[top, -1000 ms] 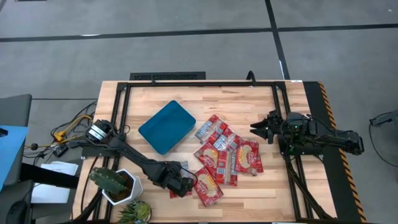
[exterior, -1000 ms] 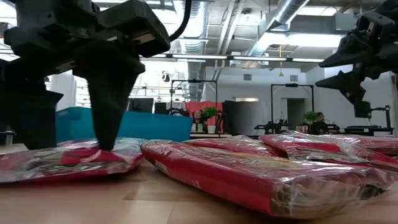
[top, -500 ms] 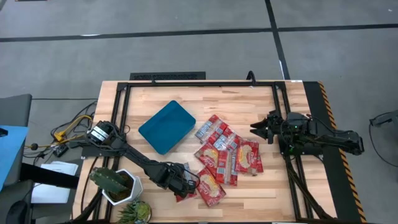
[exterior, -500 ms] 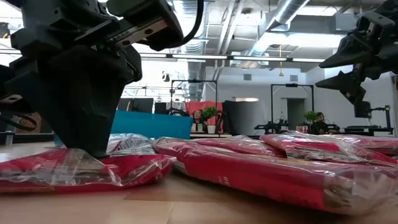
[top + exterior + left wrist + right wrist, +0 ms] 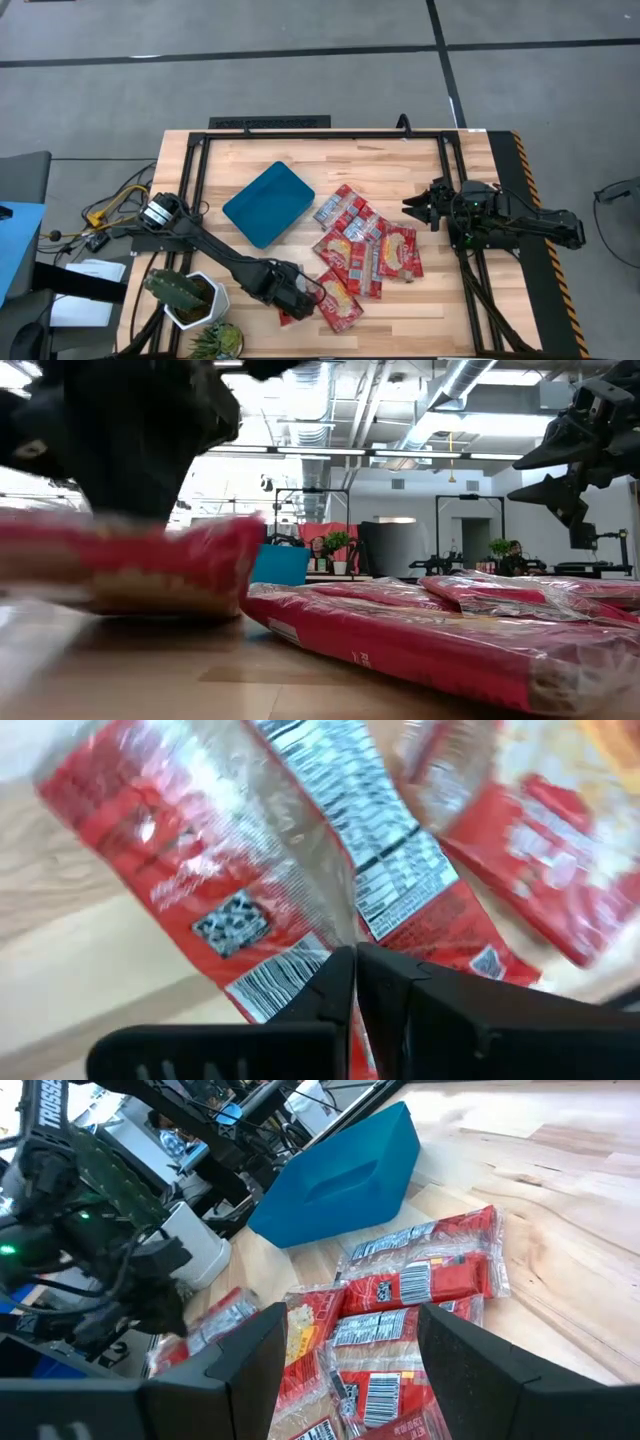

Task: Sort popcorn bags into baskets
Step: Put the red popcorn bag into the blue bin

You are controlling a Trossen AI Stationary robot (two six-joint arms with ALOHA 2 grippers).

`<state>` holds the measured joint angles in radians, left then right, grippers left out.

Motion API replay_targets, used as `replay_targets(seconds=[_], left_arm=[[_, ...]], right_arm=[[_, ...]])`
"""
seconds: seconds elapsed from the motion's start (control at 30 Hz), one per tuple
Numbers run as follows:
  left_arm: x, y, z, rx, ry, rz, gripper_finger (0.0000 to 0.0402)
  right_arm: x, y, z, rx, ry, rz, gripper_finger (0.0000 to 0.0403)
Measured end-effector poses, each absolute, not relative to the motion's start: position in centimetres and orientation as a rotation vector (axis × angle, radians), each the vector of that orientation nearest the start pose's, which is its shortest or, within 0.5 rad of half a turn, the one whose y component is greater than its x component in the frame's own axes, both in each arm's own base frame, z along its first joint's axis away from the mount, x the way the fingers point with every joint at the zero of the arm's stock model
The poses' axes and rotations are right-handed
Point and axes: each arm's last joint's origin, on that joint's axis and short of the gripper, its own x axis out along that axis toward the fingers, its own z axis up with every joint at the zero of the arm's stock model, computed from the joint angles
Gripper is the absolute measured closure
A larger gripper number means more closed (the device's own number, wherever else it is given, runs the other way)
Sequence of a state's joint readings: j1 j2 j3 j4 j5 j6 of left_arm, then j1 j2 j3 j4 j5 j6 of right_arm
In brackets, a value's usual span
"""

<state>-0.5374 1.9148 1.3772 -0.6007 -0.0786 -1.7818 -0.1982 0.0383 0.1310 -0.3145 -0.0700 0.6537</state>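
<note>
Several red popcorn bags (image 5: 362, 248) lie in a loose pile on the wooden table, right of the teal-blue tray (image 5: 268, 203), which lies flat on the table. My left gripper (image 5: 297, 298) is at the pile's near left corner, shut on one red bag (image 5: 130, 565) that is off the table. That bag also shows in the left wrist view (image 5: 250, 870), its printed back with barcodes toward the camera. My right gripper (image 5: 413, 208) hangs open and empty above the table, right of the pile. My left gripper pinches a raised fold of the bag's clear film (image 5: 347, 925) between its two shut fingers, near the middle of the bag's printed back. The fingers come from above, pointing down. The bag hangs below them, roughly level and lifted clear of the table.
A white hexagonal pot with a cactus (image 5: 190, 297) stands close to the left of my left gripper, with another plant (image 5: 215, 340) at the near edge. A black frame (image 5: 320, 135) runs around the table's work area. Bare wood lies between the pile and the near edge.
My left gripper has shut on the red bag at the pile's near left corner and gone up with it. The bag, which lay flat on the table, is now lifted clear. My right arm has kept still.
</note>
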Motion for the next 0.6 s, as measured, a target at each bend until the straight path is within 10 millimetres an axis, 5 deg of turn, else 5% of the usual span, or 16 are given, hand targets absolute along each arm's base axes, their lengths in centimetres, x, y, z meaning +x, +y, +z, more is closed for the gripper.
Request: replay_targets(seconds=[0.6], left_arm=[[35.2,-18.8,24.8,-1.087,1.159,0.530,0.0401]], right_arm=[[8.8,-1.6,17.5,0.680,0.170,-0.195,0.0154]])
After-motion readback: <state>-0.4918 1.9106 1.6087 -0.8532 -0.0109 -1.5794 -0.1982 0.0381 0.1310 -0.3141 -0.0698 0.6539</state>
